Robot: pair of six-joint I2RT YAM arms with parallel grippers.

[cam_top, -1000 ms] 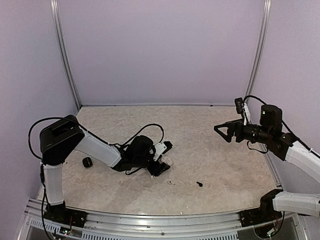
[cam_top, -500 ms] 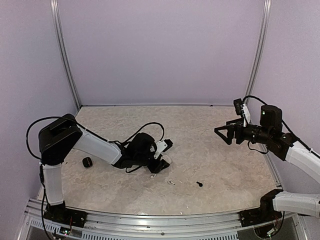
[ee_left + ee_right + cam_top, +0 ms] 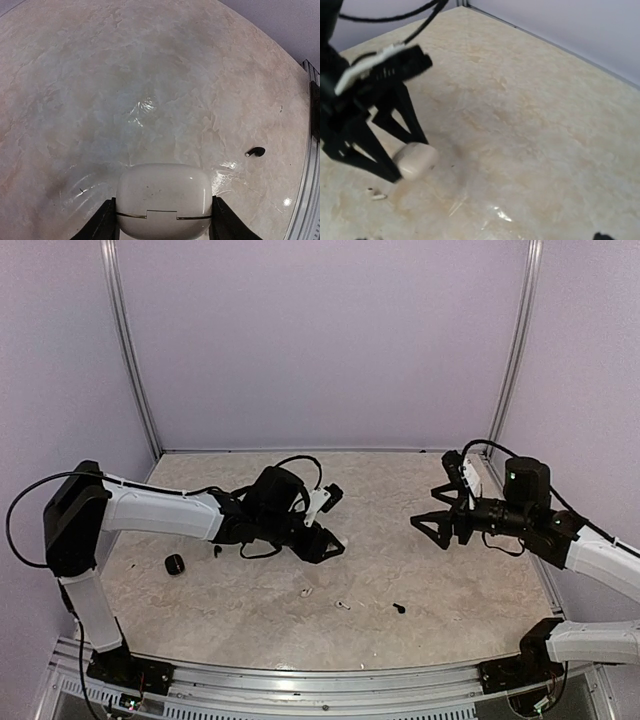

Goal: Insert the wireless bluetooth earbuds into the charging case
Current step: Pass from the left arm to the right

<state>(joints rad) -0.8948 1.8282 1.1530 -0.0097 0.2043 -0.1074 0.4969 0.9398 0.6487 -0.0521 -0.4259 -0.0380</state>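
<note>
1. Left hand (image 3: pixel 322 542) pinches white charging case (image 3: pixel 164 205) by its sides.
2. We see white earbud (image 3: pixel 306 591) on bench (image 3: pixel 450 580) near that hand, black earbud (image 3: pixel 398 608) farther right.
3. Right hand (image 3: pixel 427 508) spread, holding nothing.

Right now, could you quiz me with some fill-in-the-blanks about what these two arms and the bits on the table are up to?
The jaws of the left arm grip a ____ charging case. Its lid is ____. The jaws of the right arm stand wide open, holding ____. The small earbud lying nearest the right arm's base is ____.
Missing words: white, closed, nothing, black.
</note>
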